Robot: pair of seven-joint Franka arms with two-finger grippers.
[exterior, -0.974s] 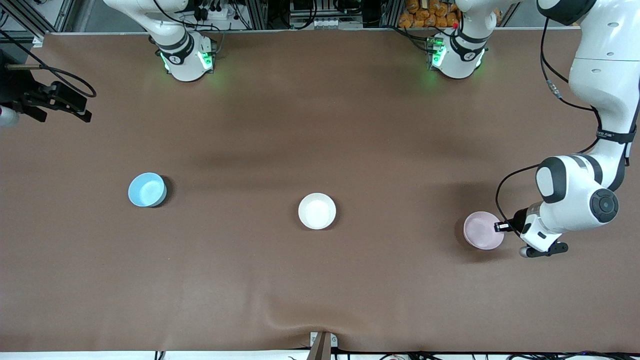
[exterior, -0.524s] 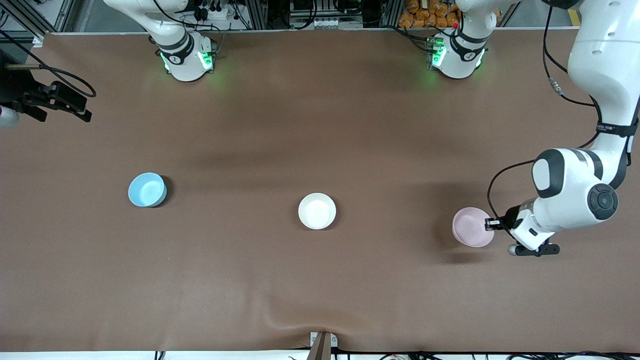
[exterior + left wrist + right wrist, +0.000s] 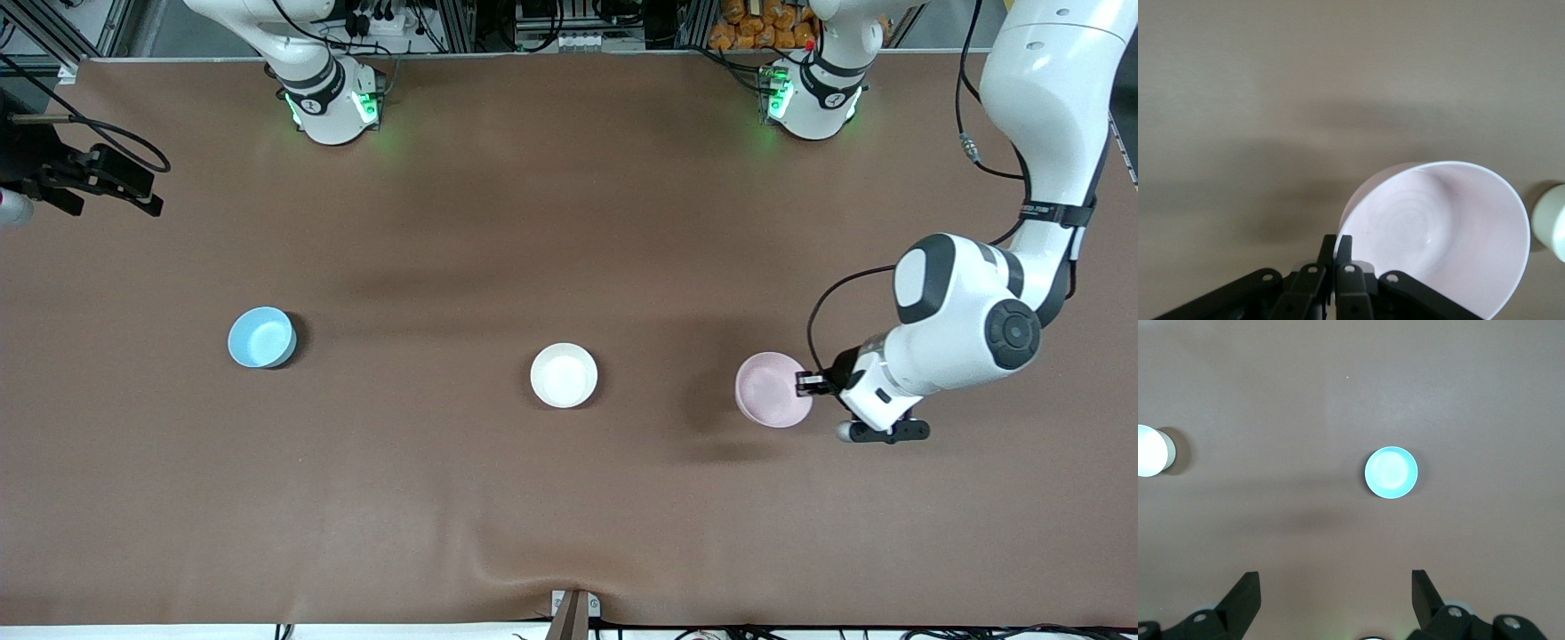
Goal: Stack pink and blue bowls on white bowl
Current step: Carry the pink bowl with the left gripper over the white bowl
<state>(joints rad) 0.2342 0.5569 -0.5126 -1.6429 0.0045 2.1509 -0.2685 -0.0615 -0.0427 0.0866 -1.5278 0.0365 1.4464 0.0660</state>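
Could drop the pink bowl (image 3: pixel 772 401), pinched only by its rim in the left gripper (image 3: pixel 807 384), up over the table (image 3: pixel 569 516) near the white bowl (image 3: pixel 564 375); right gripper (image 3: pixel 1336 587) waiting wide open, high up, off to one side of the blue bowl (image 3: pixel 261 337).

Three bowls (image 3: pixel 564 375) spaced along the table (image 3: pixel 569 516).

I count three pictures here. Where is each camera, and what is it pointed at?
Front view: high across the table, facing both arms' bases; shows three bowls.
Left wrist view: on the left arm, looking past the left tool pinching the pink bowl.
Right wrist view: high up, looking down between the open right tool at the blue bowl.
Every view includes the white bowl.
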